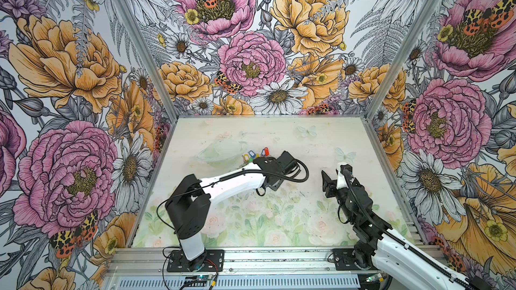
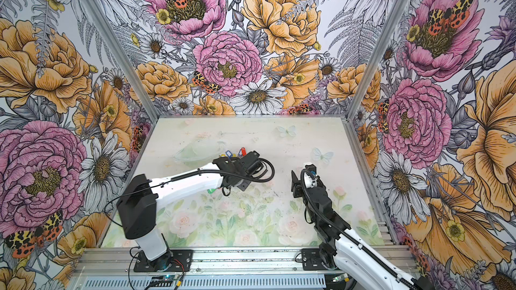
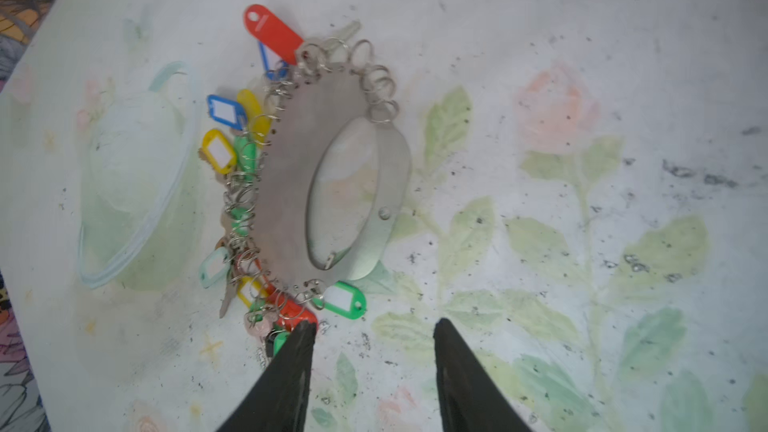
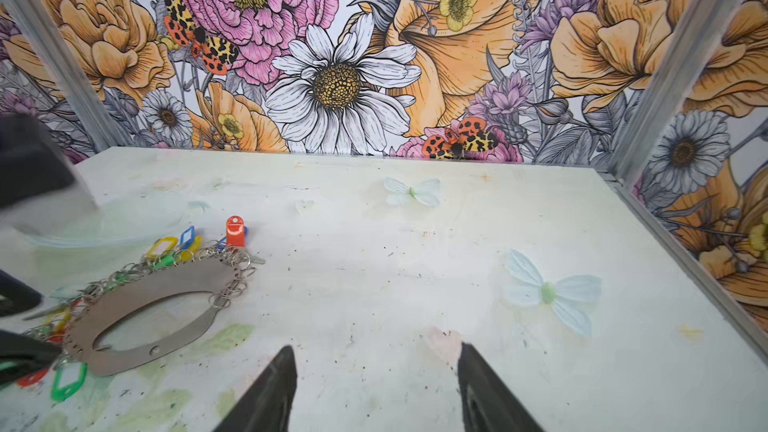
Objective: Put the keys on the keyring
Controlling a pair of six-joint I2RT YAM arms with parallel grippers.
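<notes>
On the pale, flower-printed table top (image 3: 540, 35), a little left of the middle in both top views, you have the large flat grey metal keyring plate (image 3: 286, 184) with its oval hole lying flat. Its rim is strung with small silver split rings (image 3: 380, 81) and coloured plastic tags. Your left arm (image 1: 237, 181) covers most of the plate from above. Only a cluster of blue, yellow and green tags (image 1: 250, 156) and the rear red tag (image 1: 267, 151) show beyond the wrist.

Seen from the left wrist, your left gripper (image 3: 374, 326) stands spread, with bare table between its two black fingers and nothing grasped. One fingertip (image 3: 301, 334) is high above the table, overlapping in this view the red oblong plastic key tag (image 3: 293, 309). That tag lies among the split rings at the end of the plate nearest the gripper, just beside a green tag (image 3: 343, 299) with a white label window. You cannot tell whether it is threaded onto a ring, and its key is lost in the clutter. At the opposite end, the rear red tag lies beside a pale silver key (image 3: 349, 30).

Your right gripper (image 4: 376, 347) hovers well apart to the right, its fingers parted and empty over bare table
</notes>
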